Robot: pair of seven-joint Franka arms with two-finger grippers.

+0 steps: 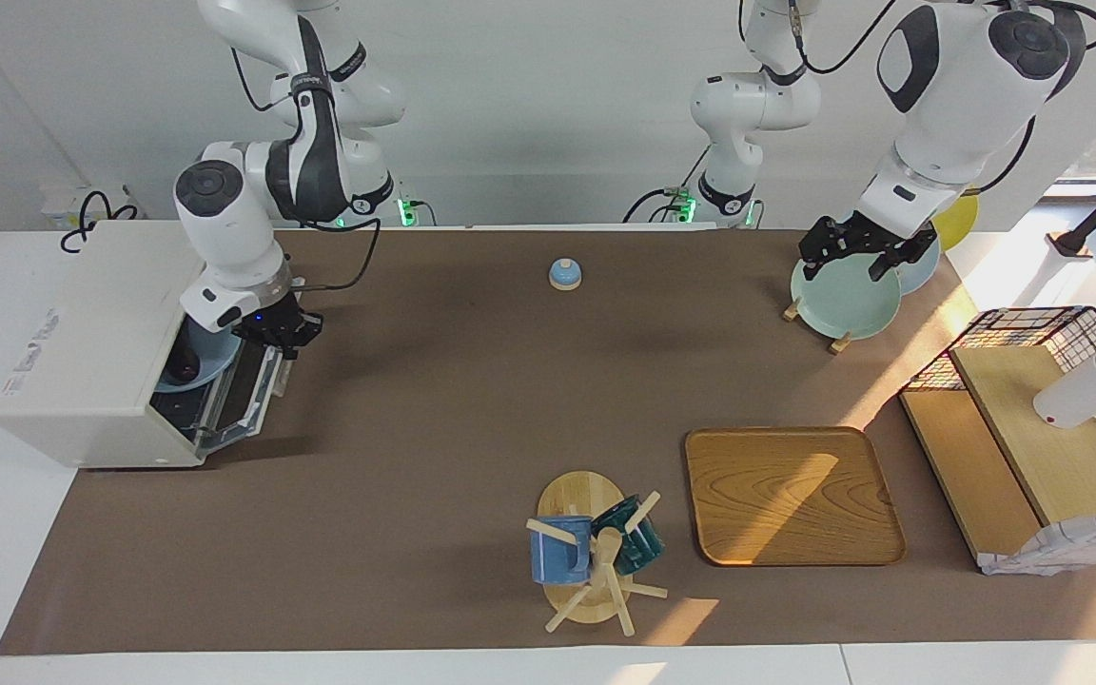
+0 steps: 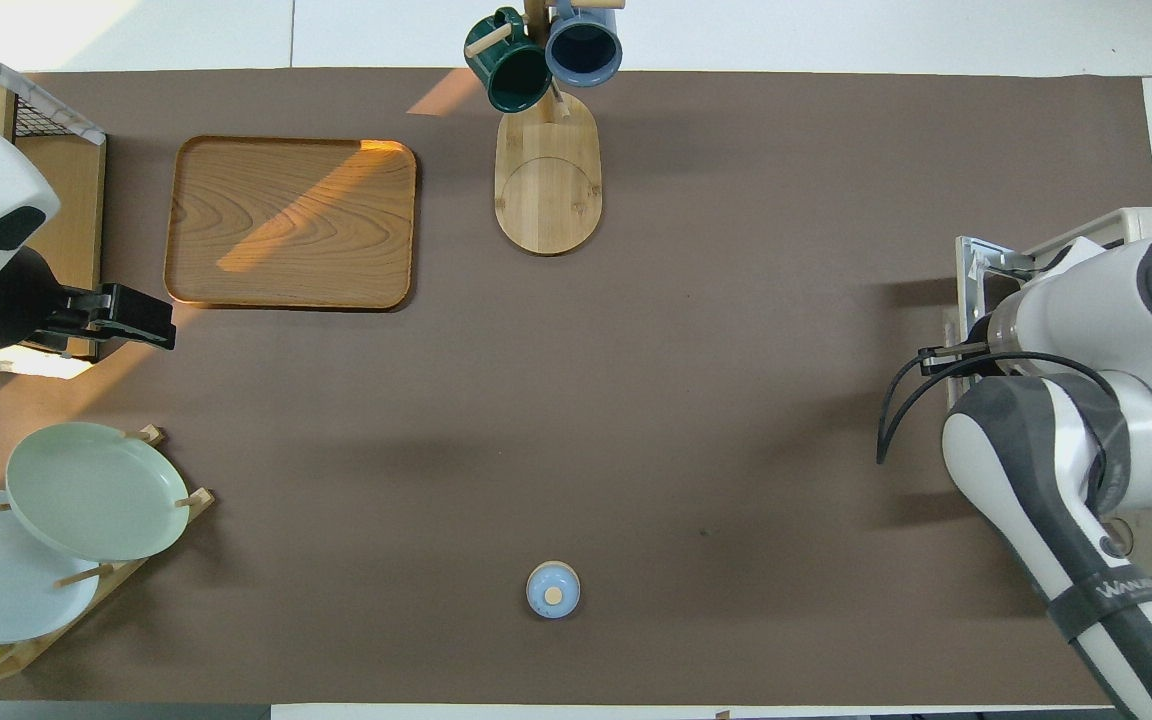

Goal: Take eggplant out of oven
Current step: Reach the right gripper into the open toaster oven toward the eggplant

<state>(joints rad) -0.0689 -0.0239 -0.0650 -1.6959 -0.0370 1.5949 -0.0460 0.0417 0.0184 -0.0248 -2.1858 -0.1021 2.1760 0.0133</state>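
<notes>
The off-white oven (image 1: 82,362) stands at the right arm's end of the table, its dark glass door (image 1: 245,395) dropped partly open. Inside, on a light blue plate (image 1: 201,357), lies a dark shape, the eggplant (image 1: 185,364), mostly hidden by the oven's top. My right gripper (image 1: 278,335) is shut at the door's upper edge, at the end nearer the robots; I cannot see whether it grips the handle. In the overhead view the right arm covers it. My left gripper (image 1: 860,251) hangs open over the table between the plate rack and the wooden tray, holding nothing.
A plate rack with green, blue and yellow plates (image 2: 91,490) stands by the left arm. A small blue bell (image 1: 565,274) sits mid-table near the robots. Farther out lie a wooden tray (image 1: 791,495) and a mug tree (image 1: 596,552) with two mugs. A black wire basket (image 1: 1043,328) holds wooden shelves.
</notes>
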